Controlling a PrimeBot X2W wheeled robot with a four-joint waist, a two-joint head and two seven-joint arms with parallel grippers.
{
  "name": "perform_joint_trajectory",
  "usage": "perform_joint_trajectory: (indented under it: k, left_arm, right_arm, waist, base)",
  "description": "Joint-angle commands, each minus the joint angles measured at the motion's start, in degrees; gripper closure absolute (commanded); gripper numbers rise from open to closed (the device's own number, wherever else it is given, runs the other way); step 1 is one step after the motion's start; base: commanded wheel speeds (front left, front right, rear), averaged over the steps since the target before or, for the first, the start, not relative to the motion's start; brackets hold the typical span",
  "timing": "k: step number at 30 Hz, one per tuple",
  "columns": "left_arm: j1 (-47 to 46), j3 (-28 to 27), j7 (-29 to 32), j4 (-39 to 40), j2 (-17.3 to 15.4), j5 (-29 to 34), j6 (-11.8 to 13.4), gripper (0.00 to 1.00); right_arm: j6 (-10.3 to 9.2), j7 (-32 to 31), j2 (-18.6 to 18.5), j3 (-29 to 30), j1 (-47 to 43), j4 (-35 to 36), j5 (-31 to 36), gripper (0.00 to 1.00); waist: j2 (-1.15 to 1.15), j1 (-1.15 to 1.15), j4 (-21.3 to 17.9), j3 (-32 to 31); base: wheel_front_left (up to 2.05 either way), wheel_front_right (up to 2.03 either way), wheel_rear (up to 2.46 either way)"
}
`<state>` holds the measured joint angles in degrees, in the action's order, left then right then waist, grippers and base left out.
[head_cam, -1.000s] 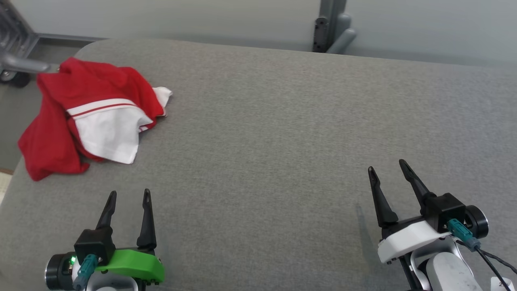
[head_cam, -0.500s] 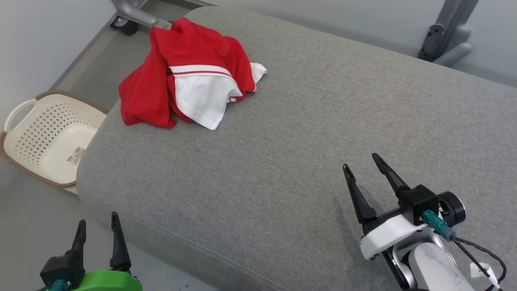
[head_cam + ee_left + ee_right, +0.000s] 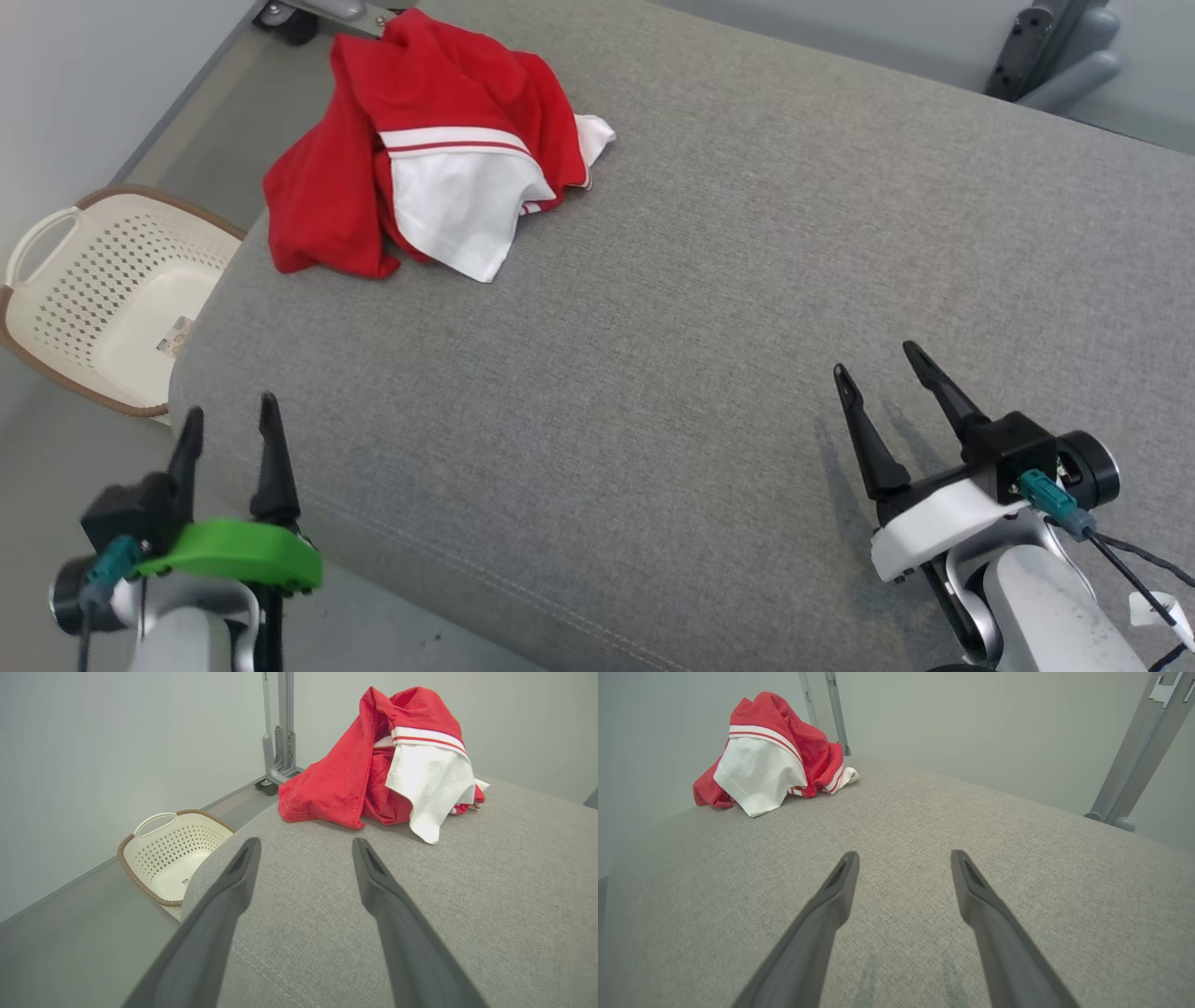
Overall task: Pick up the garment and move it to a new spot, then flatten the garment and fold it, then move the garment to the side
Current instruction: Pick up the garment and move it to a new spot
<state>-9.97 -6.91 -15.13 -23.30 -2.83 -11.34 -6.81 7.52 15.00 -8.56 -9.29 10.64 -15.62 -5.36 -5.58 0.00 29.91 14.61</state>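
Garment [image 3: 425, 159]: judged untouched, with the pick-up step yet to begin.

Found the left tool [image 3: 231, 411] nearest, at the near left corner of the counter [image 3: 653, 327], fingers spread wide and holding nothing. Found the right tool [image 3: 876, 359] low over the near right part of the grey upholstery, likewise spread and empty. Saw bare grey fabric from both tools up to the far left corner. Located the garment there, well apart from either tool: a crumpled red heap with a white panel and a red-striped band on top, one red fold reaching the left edge.

Reckoned the next move called for a long reach forward and somewhat rightward, most readily by the left tool. Reckoned it then needed a pinch on a raised red fold rather than on the flat white panel.

From the left wrist view, made out a cream perforated laundry basket [image 3: 182, 847] on the floor beside the counter's corner, and a wheeled post [image 3: 280, 728] behind the heap. From the right wrist view, got the heap's opposite flank instead, plus a slanted post [image 3: 1134, 765] far right.
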Motion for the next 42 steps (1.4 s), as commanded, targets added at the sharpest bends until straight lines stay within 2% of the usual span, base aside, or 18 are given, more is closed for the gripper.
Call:
perform_joint_trajectory:
  k: [1, 6, 13, 16, 17, 19, 28, 35, 36, 37, 38, 42]
  left_arm:
    - [-3.04, -0.58, -0.03, -1.11, -1.27, -0.74, -0.33, 0.0]
    - [-13.57, 1.95, -0.02, -6.72, -5.22, -3.29, -0.75, 0.0]
    - [-25.81, 8.04, -0.03, -12.89, -13.24, -12.24, -0.68, 0.0]
    - [-29.57, 11.19, -0.01, -15.72, -15.94, -15.52, -0.68, 0.0]
    - [-29.57, 11.19, -0.01, -15.72, -15.94, -15.52, -0.68, 0.0]
    - [-33.07, 13.54, -0.02, -18.5, -18.57, -19.02, -0.67, 0.0]
    - [-40.97, 18.24, 0.93, -26.69, -24.22, -26.63, -0.67, 0.0]
    - [-45.2, 18.44, 0.98, -33.27, -25.54, -30.69, -0.69, 0.0]
    - [-46.1, 18.44, 0.81, -34.63, -25.71, -30.88, -0.69, 0.1]
    - [-46.72, 18.58, 0.48, -35.72, -25.57, -31.28, -0.69, 0.9]
    - [-47.07, 18.55, 0.32, -36.19, -25.79, -31.2, -0.68, 1.0]
    - [-47.55, 19.06, -0.05, -36.96, -25.85, -30.39, -0.68, 1.0]
  right_arm:
    - [-0.06, 0.21, -0.8, -0.16, 0.91, 0.44, 0.53, 0.0]
    - [-0.07, 0.21, -3.02, -1.6, 3.1, 1.68, 0.66, 0.0]
    - [-0.06, 0.21, -4.79, -3.07, 5.73, 3.18, 0.08, 0.0]
    - [-0.06, 0.21, -5.34, -3.42, 6.52, 3.81, -0.03, 0.0]
    - [-0.06, 0.21, -5.34, -3.42, 6.52, 3.81, -0.03, 0.0]
    - [-0.06, 0.21, -5.8, -3.87, 7.48, 4.38, -0.03, 0.0]
    - [-0.06, 0.2, -6.17, -3.73, 8.42, 4.97, 0.02, 0.0]
    - [-0.07, 0.14, -6.26, -3.49, 8.72, 4.78, -0.35, 0.0]
    - [-0.07, 0.06, -6.3, -3.42, 8.77, 4.75, -0.48, 0.0]
    - [-0.07, 0.03, -6.09, -3.34, 8.68, 4.68, -0.44, 0.0]
    - [-0.07, 0.03, -5.97, -3.34, 8.64, 4.64, -0.33, 0.0]
    - [-0.07, 0.02, -5.16, -3.31, 8.27, 4.0, -0.47, 0.0]
  waist:
    - [0.0, 0.0, -3.16, 3.06]
    - [0.0, 0.0, -6.62, 7.53]
    - [0.0, 0.0, -10.84, 12.41]
    - [0.0, 0.0, -12.41, 13.86]
    - [0.0, 0.0, -12.41, 13.86]
    - [0.0, 0.0, -13.96, 15.31]
    - [0.0, 0.0, -17.51, 18.49]
    - [0.0, 0.0, -19.57, 20.54]
    - [0.0, 0.0, -19.87, 20.85]
    - [0.0, 0.0, -20.12, 20.93]
    - [0.0, 0.0, -20.22, 20.91]
    - [0.0, 0.0, -20.47, 19.99]
  base:
    - [0.0, 0.0, 0.0]
    - [0.0, 0.0, 0.0]
    - [0.0, 0.0, 0.0]
    - [0.0, 0.0, 0.0]
    - [0.0, 0.0, 0.0]
    - [0.0, 0.0, 0.0]
    - [0.0, 0.0, 0.0]
    - [0.0, 0.0, 0.0]
    - [0.0, 0.0, 0.0]
    - [0.0, 0.0, 0.0]
    - [0.0, 0.0, 0.0]
    - [0.0, 0.0, 0.0]
